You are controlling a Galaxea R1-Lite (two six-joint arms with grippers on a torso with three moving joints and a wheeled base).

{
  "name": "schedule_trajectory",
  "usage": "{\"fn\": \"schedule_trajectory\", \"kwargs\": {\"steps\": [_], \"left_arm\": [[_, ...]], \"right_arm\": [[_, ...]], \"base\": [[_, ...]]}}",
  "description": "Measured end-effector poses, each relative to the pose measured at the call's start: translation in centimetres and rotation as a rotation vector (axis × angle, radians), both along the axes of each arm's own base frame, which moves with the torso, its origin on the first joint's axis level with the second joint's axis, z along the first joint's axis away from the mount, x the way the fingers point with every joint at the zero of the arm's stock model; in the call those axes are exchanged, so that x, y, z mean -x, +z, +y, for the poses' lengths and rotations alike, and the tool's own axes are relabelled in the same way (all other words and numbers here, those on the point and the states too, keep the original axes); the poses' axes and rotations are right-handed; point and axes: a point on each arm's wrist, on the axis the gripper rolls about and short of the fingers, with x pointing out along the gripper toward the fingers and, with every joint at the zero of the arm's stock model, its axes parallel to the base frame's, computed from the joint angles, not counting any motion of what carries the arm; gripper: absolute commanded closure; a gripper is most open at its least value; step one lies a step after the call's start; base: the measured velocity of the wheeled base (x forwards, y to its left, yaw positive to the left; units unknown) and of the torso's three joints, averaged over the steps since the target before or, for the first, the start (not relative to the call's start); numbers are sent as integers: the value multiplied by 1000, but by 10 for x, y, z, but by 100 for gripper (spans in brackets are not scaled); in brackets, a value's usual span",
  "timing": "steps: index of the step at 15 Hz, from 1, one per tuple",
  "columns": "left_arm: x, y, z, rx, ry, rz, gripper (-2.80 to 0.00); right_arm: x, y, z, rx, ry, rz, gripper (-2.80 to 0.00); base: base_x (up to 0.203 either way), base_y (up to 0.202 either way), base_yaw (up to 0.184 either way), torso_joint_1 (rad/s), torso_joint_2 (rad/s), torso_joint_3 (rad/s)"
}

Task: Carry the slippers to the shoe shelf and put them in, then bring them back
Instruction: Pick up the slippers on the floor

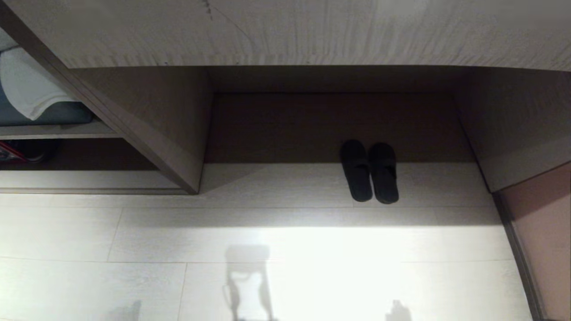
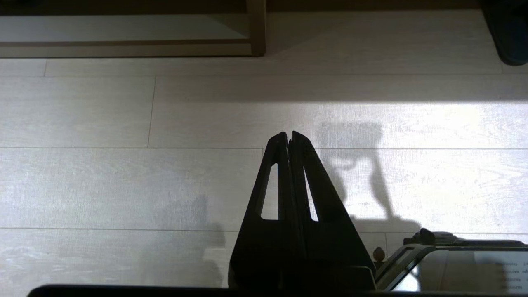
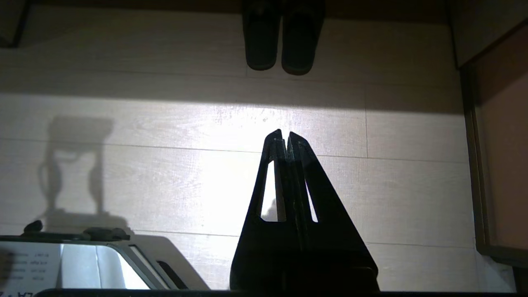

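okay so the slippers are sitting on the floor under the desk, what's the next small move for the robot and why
Probably reach the right gripper forward toward the slippers and open it. The pair lies side by side at the edge of the desk recess, ahead in the right wrist view, and neither gripper holds anything. Both grippers are shut above bare floor, and the left gripper sees only one slipper at the picture's edge.

The slippers lie side by side on the floor, touching each other, with their front parts under the desk top and inside the knee recess. Left of the recess stands a slanted support, and left of that is the shoe shelf. A cushion lies above that shelf, with a cloth on it.
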Motion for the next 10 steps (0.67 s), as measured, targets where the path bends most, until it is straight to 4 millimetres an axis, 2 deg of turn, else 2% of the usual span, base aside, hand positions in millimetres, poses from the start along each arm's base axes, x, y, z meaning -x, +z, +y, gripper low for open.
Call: {"fn": "schedule_trajectory", "kwargs": {"steps": [10], "left_arm": [[0, 0, 0, 0, 0, 0, 0]], "right_arm": [[0, 0, 0, 0, 0, -1, 0]], "base": [[0, 0, 0, 4, 2, -199]]}}
